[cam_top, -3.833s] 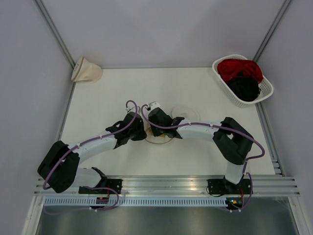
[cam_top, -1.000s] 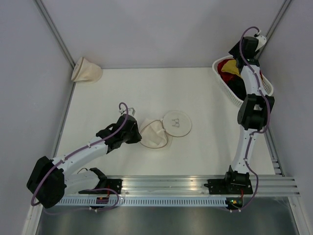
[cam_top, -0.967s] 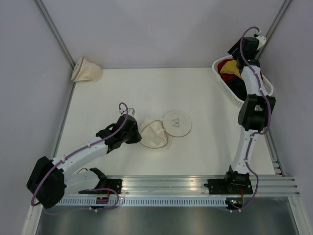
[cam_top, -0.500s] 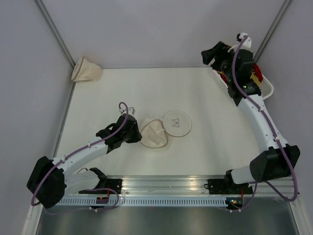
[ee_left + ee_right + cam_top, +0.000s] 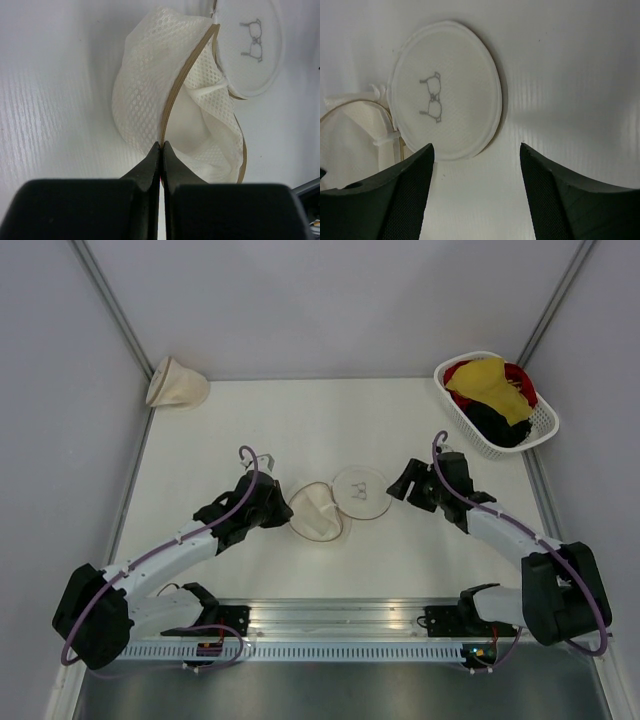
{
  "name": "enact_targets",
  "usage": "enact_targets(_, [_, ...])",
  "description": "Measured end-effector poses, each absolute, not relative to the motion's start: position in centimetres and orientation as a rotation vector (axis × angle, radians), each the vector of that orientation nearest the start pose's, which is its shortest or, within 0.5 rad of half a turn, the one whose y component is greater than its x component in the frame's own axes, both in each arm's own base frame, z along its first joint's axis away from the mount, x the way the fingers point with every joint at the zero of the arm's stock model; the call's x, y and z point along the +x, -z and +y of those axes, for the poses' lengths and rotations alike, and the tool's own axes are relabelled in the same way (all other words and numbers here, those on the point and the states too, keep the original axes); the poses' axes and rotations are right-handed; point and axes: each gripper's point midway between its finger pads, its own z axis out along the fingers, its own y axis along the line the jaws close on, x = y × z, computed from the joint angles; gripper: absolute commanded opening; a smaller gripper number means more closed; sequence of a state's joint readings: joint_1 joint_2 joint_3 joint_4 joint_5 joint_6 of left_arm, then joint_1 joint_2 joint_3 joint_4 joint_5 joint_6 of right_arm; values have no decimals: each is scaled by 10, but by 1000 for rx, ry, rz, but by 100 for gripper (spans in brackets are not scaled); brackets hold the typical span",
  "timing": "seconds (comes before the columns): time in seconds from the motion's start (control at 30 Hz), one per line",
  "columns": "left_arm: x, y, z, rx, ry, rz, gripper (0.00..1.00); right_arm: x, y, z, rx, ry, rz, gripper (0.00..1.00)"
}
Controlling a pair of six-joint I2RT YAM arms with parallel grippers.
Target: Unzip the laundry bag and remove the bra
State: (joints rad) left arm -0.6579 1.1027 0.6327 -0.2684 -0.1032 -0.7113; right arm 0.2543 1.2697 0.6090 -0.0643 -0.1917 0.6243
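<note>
**Round, flat cream-white fabric laundry bag (image 5: 362,492) lies unzipped; small mustard-yellow soft fabric bra (image 5: 492,380) sits in the white plastic lattice basket (image 5: 545,418)**

Far left of the laundry bag and behind it, a cone-shaped cream fabric bag (image 5: 177,383) lies against the wall.

At the laundry bag's left edge, the left gripper (image 5: 161,149) is pinched tight on the tan zip rim. The mesh half stands up off the table and gapes. The face with the black spectacles mark lies flat beside it, to the right. No yellow fabric shows inside the opening.

Just right of the laundry bag, the right gripper (image 5: 475,150) hovers beside the marked face. Its fingers are spread wide and hold nothing.

Well to the right of the laundry bag and behind it stands the basket. The bra lies there on top of a red garment (image 5: 522,380) and a black garment (image 5: 495,422).

Handling, as a judgement:
- **Bra:** it looks light, limp and easily bunched, with nothing fragile about it. A pinch on any raised fold or strap should lift it, though it may drag on the garments beneath.
- **Laundry bag:** it is light, floppy mesh that gives little resistance. The taped zip rim is the firmest part and the sensible place to grip.

Count:
- one laundry bag
- one cone-shaped bag
- one bra
- one red garment
- one black garment
- one basket
- two grippers
</note>
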Motion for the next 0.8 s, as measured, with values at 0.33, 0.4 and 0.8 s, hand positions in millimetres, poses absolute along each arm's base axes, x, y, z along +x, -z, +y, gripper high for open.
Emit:
enact_targets(0.33, [243,-109,-200,-141,604,2338,2,279,-28,158,407,-816,2426,60])
enact_targets(0.4, [243,-109,-200,-145,606,2337,2,286,-27,163,404,-833,2402,57])
enact_targets(0.8, [246,-112,-203,-156,625,2320,2,306,-14,179,387,-744,2371,1])
